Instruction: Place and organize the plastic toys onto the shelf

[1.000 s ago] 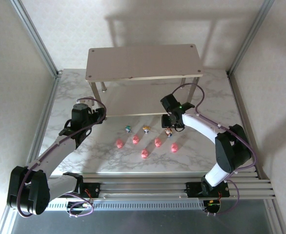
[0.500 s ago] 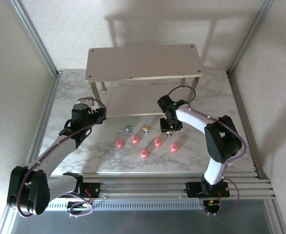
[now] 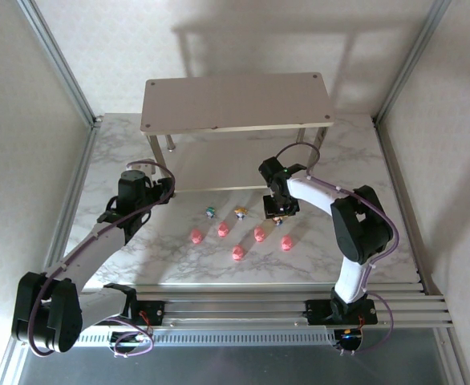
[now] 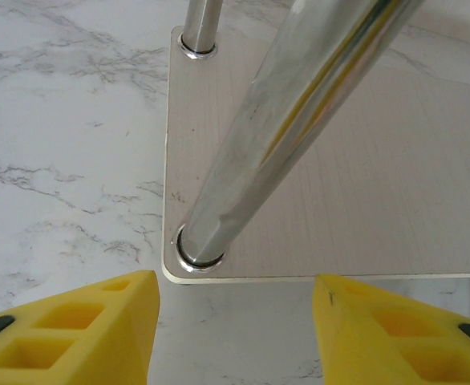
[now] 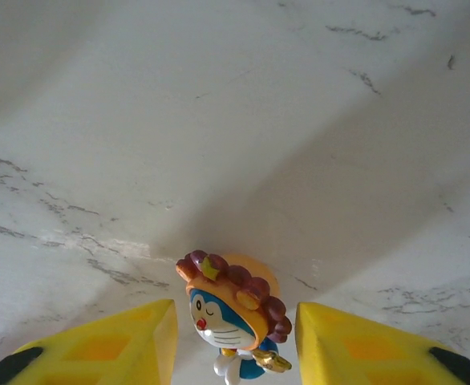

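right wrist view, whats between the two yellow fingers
A lion-hooded figurine stands on the table between the fingers, in the right wrist view; whether they touch it is unclear.

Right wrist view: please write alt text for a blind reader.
A tiny figurine in a lion-mane hood stands on the marble table between the two yellow fingers of the right claw, a narrow gap on each side.
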{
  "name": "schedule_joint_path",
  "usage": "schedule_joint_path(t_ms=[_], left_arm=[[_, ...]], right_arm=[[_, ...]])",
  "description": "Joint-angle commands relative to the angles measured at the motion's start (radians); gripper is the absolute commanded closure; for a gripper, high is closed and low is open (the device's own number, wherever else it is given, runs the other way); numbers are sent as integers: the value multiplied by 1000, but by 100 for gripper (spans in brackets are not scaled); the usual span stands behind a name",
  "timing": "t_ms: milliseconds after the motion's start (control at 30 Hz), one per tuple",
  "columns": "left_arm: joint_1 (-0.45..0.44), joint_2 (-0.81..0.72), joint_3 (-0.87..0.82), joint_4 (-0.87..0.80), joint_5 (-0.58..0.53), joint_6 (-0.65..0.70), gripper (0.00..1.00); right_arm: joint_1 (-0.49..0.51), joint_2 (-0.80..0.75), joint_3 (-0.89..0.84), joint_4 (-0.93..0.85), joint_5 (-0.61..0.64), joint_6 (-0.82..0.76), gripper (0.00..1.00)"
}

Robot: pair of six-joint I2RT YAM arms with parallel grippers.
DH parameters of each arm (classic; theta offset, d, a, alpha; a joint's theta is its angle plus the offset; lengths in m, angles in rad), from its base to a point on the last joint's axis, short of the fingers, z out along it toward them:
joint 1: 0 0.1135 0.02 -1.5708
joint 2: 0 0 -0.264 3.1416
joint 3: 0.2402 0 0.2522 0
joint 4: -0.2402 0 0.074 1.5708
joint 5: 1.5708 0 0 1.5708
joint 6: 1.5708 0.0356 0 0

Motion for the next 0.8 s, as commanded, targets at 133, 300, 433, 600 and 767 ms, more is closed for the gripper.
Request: schedule_joint_path(t_ms=[133, 300, 433, 600, 767], left_arm=[[8, 5, 15, -8, 4, 7, 47], [8, 5, 15, -8, 4, 6, 47], [8, 2, 15, -9, 4, 6, 47], [8, 0, 15, -11, 6, 6, 47], [8, -5, 15, -11, 5, 6, 47]], right_arm=[[-9, 32, 9, 14, -32, -13, 64], [-11, 42, 4, 16, -50, -17, 69], [-12, 44, -7, 17, -63, -17, 70], [-18, 44, -17, 22, -78, -13, 63], [-22, 39, -20, 28, -81, -8, 56]])
